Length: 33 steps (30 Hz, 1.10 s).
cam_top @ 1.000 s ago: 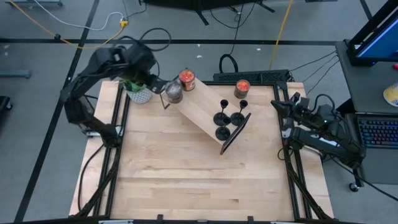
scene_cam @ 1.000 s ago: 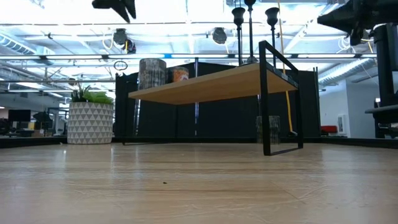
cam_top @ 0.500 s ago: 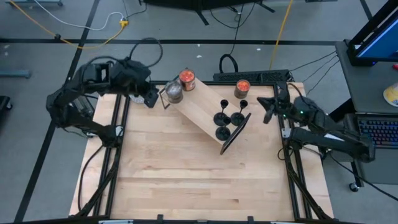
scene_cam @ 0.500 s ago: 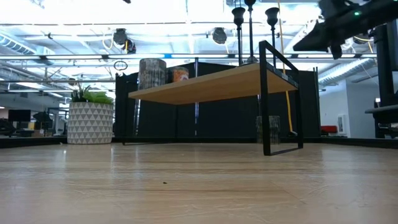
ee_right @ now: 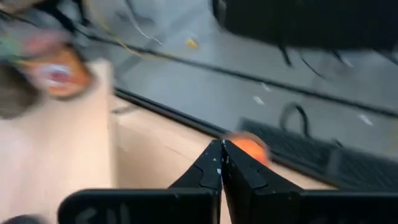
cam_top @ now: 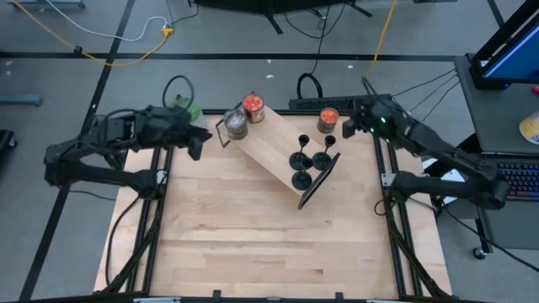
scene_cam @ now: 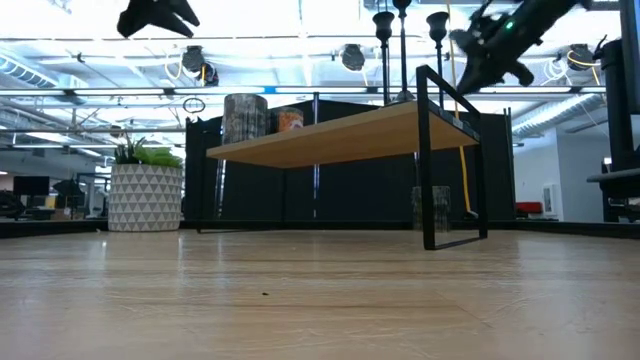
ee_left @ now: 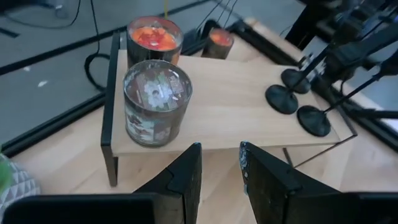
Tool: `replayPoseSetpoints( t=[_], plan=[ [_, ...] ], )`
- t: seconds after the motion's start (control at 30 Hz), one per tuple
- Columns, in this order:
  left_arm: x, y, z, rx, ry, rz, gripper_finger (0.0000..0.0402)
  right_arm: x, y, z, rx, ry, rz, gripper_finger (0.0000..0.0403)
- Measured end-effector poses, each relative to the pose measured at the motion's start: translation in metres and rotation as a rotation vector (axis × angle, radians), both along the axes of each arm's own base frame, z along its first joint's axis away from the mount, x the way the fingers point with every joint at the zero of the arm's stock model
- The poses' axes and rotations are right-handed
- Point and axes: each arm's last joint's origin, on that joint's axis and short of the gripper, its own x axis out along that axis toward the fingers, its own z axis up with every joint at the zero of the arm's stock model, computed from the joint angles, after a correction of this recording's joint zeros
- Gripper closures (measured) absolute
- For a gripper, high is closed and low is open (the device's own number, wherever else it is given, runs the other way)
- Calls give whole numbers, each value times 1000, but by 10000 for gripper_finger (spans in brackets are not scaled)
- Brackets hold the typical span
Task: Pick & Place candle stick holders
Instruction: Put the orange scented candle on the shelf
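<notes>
Black, thin-stemmed, goblet-shaped candle stick holders (cam_top: 309, 160) stand bunched on the pale wooden shelf's (cam_top: 269, 150) far end, beyond the glass jar candle (ee_left: 156, 102) just ahead of the left gripper (ee_left: 219, 163), whose fingers sit narrowly parted. Right gripper (ee_right: 221, 163), fingers pressed together and empty, hangs beside them near the orange candle (cam_top: 328, 119). Top-heavy and crowded, they'd likely topple if clipped.

The near half of the table (cam_top: 253, 252) lies open, in the lower part of the high view. Across the upper middle runs a raised wooden shelf (cam_top: 269, 151) on a black frame. Two jars (cam_top: 243, 118) crowd its upper-left end; three candle stick holders (cam_top: 310, 160) cluster at its lower-right end, with bare board between. Another jar (cam_top: 328, 119) stands on the table just above the holders.
</notes>
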Motion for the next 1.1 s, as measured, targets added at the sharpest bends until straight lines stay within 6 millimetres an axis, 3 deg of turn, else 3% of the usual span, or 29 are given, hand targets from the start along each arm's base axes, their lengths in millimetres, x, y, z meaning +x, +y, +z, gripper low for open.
replayPoseSetpoints(
  t=[0.23,0.47,0.9,1.1],
  plan=[
    [-25,-6,-25,17,-99,3,286,8,-47,-6,216,39,-100,402],
    [-37,-9,-40,25,-171,7,286,4,-88,-33,374,70,-173,375],
    [-42,-9,-41,76,-183,-7,286,1,-125,-64,514,38,-251,272],
    [-42,-9,-41,82,-179,-9,286,7,-135,-81,568,47,-278,247]
  ],
)
